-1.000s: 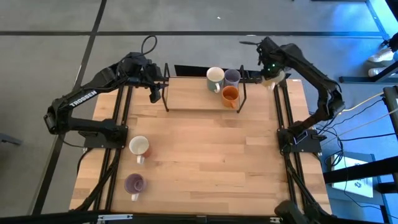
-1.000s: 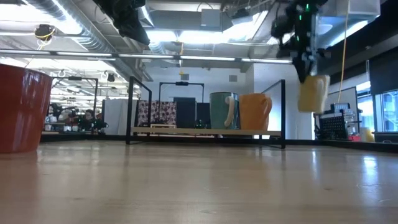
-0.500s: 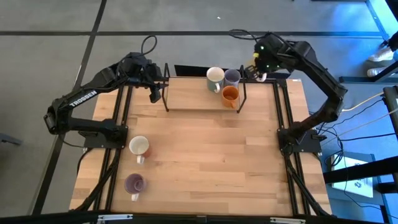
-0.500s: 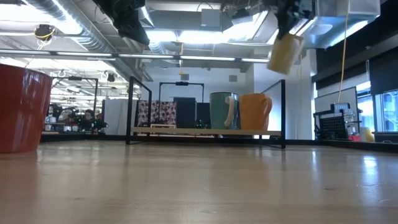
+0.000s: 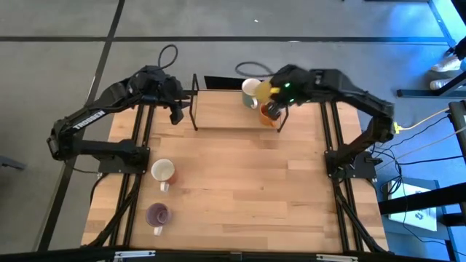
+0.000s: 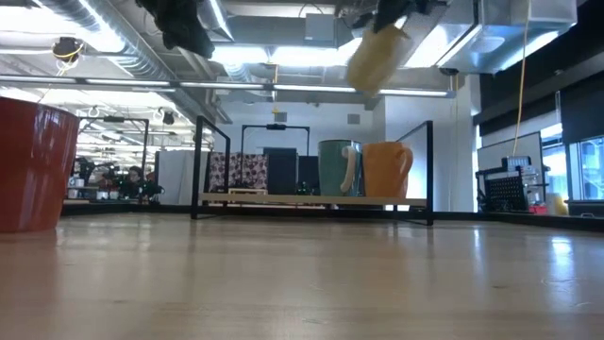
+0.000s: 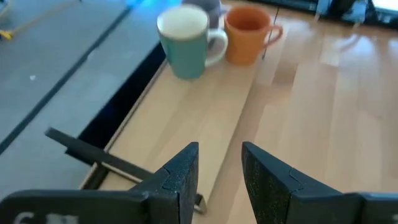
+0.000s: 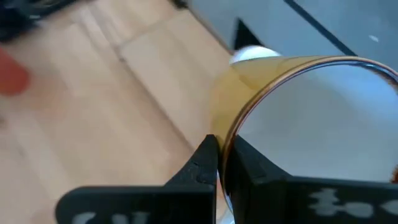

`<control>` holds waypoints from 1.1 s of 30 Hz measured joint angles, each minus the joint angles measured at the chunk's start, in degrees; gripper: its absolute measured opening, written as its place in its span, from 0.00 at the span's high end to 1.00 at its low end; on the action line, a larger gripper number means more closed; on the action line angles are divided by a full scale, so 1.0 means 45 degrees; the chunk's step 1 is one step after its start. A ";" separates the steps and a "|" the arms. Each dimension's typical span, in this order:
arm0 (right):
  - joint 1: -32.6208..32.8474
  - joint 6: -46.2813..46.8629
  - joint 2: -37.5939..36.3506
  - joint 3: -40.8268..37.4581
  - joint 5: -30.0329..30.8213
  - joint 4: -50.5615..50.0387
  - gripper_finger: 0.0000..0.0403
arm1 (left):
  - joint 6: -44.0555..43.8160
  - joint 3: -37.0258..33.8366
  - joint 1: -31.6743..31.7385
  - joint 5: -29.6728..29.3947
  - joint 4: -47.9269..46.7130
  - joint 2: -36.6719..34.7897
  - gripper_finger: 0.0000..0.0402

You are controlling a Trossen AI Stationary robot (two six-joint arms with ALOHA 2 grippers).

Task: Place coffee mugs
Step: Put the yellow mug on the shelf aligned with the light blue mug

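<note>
Pinching yellow mug [image 8: 298, 118], right end effector [image 8: 221, 163].

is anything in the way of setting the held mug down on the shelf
Partly. The right gripper holds the yellow mug above the shelf's right end, where the teal mug and orange mug stand; the shelf's left part looks free.

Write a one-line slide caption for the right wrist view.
Right gripper pinching the rim of a yellow mug above the wooden table.

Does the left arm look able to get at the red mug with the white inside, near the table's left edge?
Probably yes: the red mug with the white inside stands in the open, and the left tool is empty.
</note>
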 joint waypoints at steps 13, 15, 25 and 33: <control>0.0444 0.2108 0.3461 -0.0005 -0.0875 0.0384 1.00 | 0.0130 0.0002 0.0006 0.0007 -0.0233 -0.1079 0.71; 0.0450 0.2349 0.3898 -0.0005 -0.1121 0.0395 1.00 | 0.0227 0.0002 0.0010 0.0075 -0.0228 -0.1084 0.71; 0.0441 0.2793 0.5302 -0.0005 -0.1164 0.0410 1.00 | 0.0581 0.0002 0.0010 0.0103 -0.0223 -0.1084 0.71; 0.0428 0.2793 0.5796 -0.0005 -0.0424 0.0413 1.00 | 0.0701 0.0002 0.0010 0.0104 -0.0223 -0.1084 0.71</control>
